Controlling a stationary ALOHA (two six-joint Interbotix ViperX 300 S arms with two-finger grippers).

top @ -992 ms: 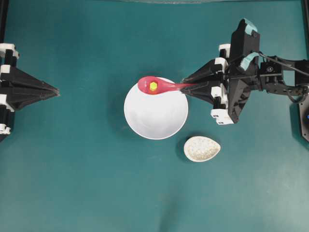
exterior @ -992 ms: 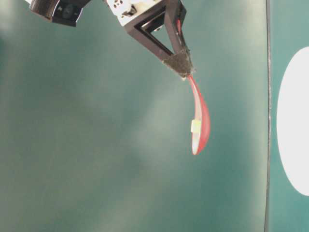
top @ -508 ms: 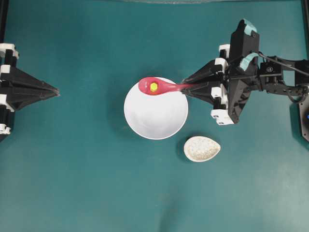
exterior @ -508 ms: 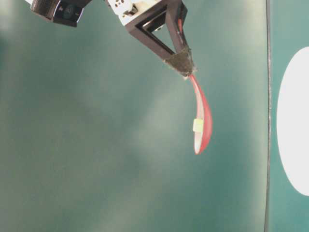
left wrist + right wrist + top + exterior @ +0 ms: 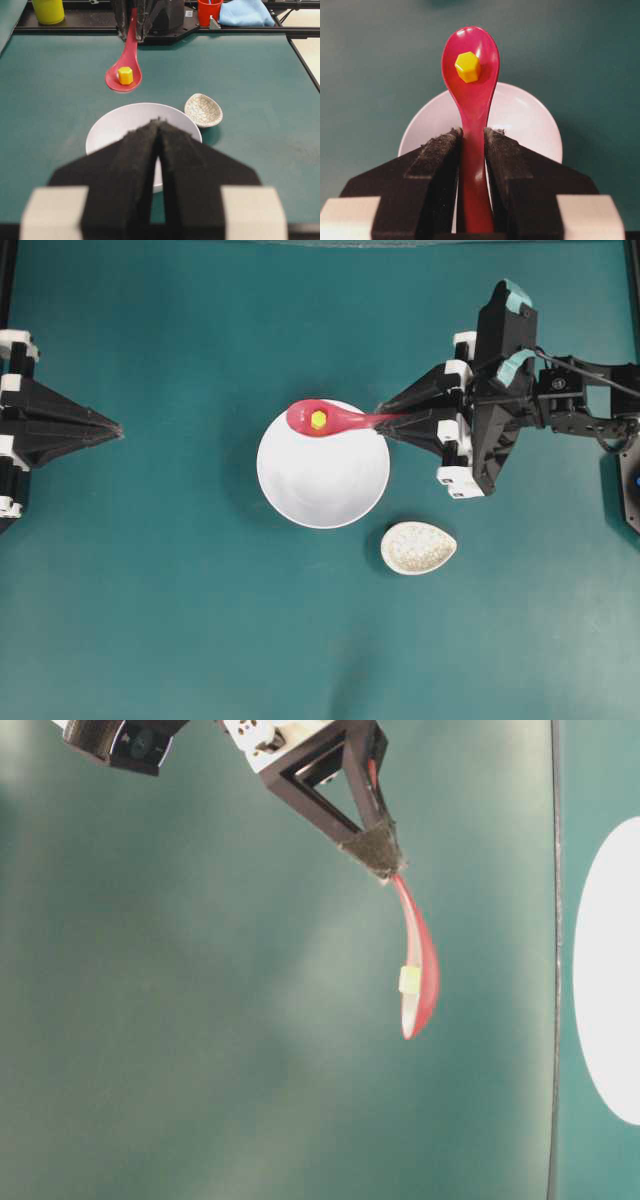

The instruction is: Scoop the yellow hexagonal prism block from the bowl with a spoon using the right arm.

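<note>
My right gripper [image 5: 382, 421] [image 5: 473, 132] is shut on the handle of the pink-red spoon [image 5: 330, 419] [image 5: 471, 85] [image 5: 417, 970] [image 5: 126, 65]. The spoon is held level in the air above the far rim of the white bowl [image 5: 323, 480] [image 5: 530, 120] [image 5: 120, 122]. The yellow hexagonal prism block [image 5: 318, 419] [image 5: 468, 66] [image 5: 125, 75] [image 5: 409, 980] rests in the spoon's bowl. The white bowl looks empty. At the table's left edge, my left gripper [image 5: 117, 427] [image 5: 158, 121] is shut on nothing, well apart from the bowl.
A small speckled beige spoon rest [image 5: 418, 547] [image 5: 203, 110] lies on the teal table just to the right of and nearer than the bowl. A yellow cup [image 5: 48, 10], a red cup [image 5: 209, 11] and a blue cloth [image 5: 248, 13] sit beyond the table behind the right arm.
The spoon with the block shifted very slightly between one second and half a second ago. Since then nothing has visibly moved.
</note>
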